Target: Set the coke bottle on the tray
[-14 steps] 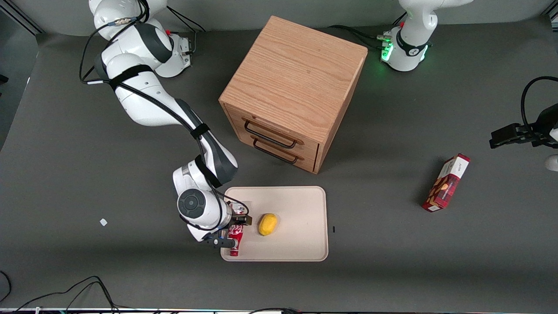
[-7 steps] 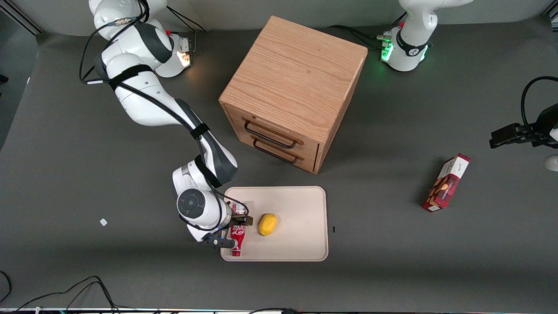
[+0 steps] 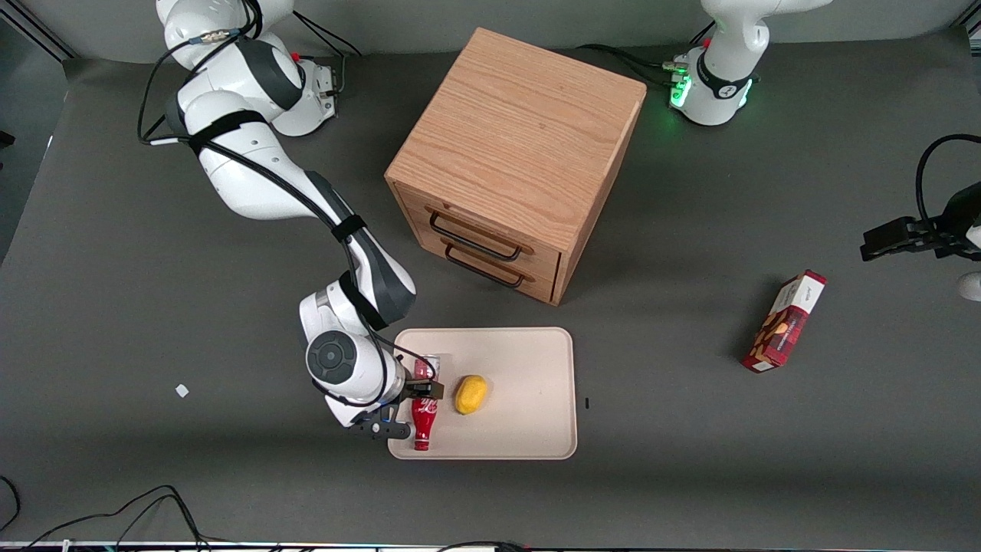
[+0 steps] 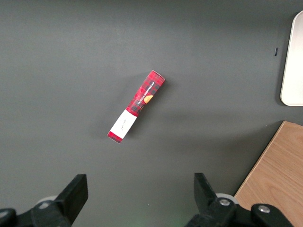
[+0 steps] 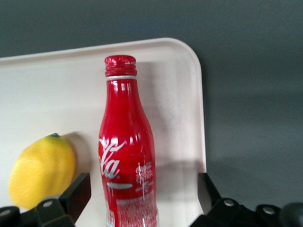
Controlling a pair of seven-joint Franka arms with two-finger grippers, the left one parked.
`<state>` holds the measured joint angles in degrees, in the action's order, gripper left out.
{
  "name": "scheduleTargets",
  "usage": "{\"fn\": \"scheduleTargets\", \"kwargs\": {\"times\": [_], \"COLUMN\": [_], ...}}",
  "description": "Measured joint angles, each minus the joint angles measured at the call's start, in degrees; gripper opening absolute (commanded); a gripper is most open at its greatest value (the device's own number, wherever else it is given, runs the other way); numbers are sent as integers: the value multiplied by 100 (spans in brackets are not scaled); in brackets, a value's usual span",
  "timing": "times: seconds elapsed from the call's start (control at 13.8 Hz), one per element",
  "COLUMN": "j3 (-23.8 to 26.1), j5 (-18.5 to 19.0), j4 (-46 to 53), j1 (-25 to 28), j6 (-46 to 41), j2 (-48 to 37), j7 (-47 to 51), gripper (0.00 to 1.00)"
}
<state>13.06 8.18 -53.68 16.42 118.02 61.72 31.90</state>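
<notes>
Slim red coke bottle (image 3: 424, 418) lying on flat cream-beige tray (image 3: 529, 429).
Gripper (image 3: 404, 409) spread open, straddling bottle without grip; bottle's long axis runs lengthwise from gripper, beside yellow lemon (image 3: 470, 394).

Dark grey table (image 3: 153, 253) noted, evenly lit. Wooden drawer cabinet (image 3: 517, 153) set near table's rear edge, centrally.

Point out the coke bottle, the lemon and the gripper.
coke bottle (image 5: 125, 156), right wrist view, on its red body.
lemon (image 3: 470, 394), front view, on its middle.
gripper (image 3: 408, 410), front view, midway between the fingertips, open around the bottle over the tray (image 3: 529, 429).
</notes>
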Motion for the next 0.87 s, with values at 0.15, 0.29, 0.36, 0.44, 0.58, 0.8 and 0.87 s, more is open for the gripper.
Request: {"fn": "scheduleTargets", "kwargs": {"times": [0.15,0.29,0.36,0.44,0.58,0.8,0.87], "j3": [-1,4,9,14,16,16,19], "j5": [-3,-6,-7,-10,-14,-16,-16], "j4": [-54,-410,-713,-1064,-1779,-2681,-2941], "j1": [-48,-213,-319,-429,-629,-843,-912], "j6": [-506,-730,-785,-798,-806,-998,-1099], "j2": [-307,-788,-1077,-1385,-2010,-2885,-3182], "j7": [30,31,31,30,28,6,-47], "gripper": [100,100,100,100,100,100,100]}}
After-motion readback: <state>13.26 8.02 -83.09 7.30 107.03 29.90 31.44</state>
